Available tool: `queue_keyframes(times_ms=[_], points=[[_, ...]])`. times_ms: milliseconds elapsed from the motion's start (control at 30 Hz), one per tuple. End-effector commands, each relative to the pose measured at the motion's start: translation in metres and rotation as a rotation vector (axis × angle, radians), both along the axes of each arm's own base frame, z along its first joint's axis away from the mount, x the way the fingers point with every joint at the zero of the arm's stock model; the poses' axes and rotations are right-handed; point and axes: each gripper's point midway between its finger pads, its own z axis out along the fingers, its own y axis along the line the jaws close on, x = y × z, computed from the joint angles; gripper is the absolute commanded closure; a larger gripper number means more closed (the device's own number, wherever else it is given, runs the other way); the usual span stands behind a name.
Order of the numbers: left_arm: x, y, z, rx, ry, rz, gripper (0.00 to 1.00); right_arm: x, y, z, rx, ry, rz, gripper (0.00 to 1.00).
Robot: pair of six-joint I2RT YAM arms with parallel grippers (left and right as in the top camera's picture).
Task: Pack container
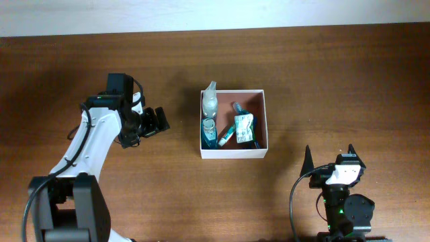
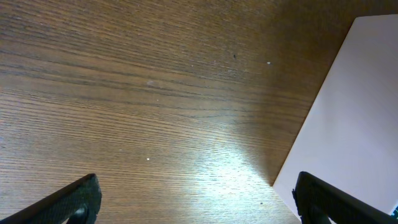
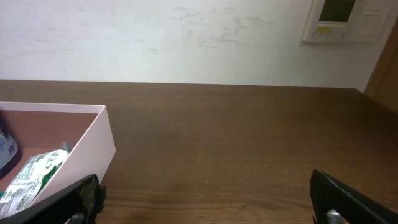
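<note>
The container (image 1: 263,121), a shallow square box with white walls and a reddish-brown inside, sits at mid-table. It holds a clear spray bottle (image 1: 210,99), a small blue bottle (image 1: 209,131), a teal tube (image 1: 224,136) and a green-white pouch (image 1: 244,128). My left gripper (image 1: 157,121) is open and empty, left of the box; its outer wall (image 2: 354,124) shows in the left wrist view. My right gripper (image 1: 330,157) is open and empty, near the front edge, right of the box. The right wrist view shows the box corner (image 3: 93,140) and the pouch (image 3: 34,174).
The brown wooden table (image 1: 336,81) stretches all round the box. A white wall (image 3: 186,37) with a wall panel (image 3: 345,18) stands beyond the table's far edge.
</note>
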Motion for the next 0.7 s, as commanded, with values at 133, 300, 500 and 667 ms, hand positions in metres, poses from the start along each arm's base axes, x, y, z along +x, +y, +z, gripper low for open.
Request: queue_keyframes(times_ms=[133,300,500,667], points=[[0.004,-0.002,0.033,0.001,-0.102,-0.012,0.0,0.0,-0.001,-0.002,-0.005,-0.003,-0.009,0.02],[-0.004,-0.016,0.101,-0.012,-0.307,-0.05,0.01,0.0,-0.001,-0.002,-0.005,-0.003,-0.009,0.02],[-0.032,-0.025,0.181,-0.035,-0.558,-0.082,0.01,0.0,-0.001,-0.002,-0.005,-0.003,-0.009,0.02],[-0.075,-0.02,0.25,-0.052,-0.803,-0.08,0.01,0.0,-0.001,-0.002,-0.005,-0.003,-0.009,0.02]])
